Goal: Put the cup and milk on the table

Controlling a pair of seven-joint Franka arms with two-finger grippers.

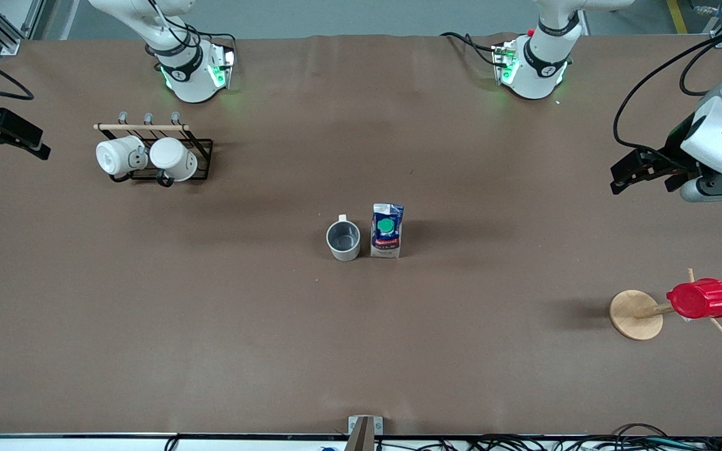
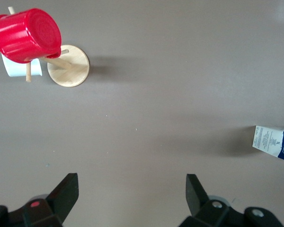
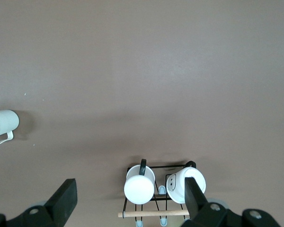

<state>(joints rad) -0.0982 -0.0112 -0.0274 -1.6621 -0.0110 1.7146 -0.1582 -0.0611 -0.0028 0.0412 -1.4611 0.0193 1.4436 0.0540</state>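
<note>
The cup [image 1: 343, 240], pale grey with a dark inside, stands upright in the middle of the brown table [image 1: 210, 326]. The milk [image 1: 387, 230] stands upright beside it, toward the left arm's end, a small gap apart. My left gripper [image 1: 625, 174] is open and empty, up over the table at the left arm's end. In the left wrist view its fingers [image 2: 132, 189] are wide apart and the milk [image 2: 274, 143] shows at the edge. My right gripper [image 1: 29, 143] is open and empty over the right arm's end. Its wrist view [image 3: 130, 194] shows the cup [image 3: 2, 125] at the edge.
A black wire rack [image 1: 201, 156] with two white mugs [image 1: 116, 155] [image 1: 174, 159] stands near the right arm's base. A red ribbed cup [image 1: 701, 299] hangs on a wooden peg stand with a round disc base [image 1: 632, 316] near the left arm's end.
</note>
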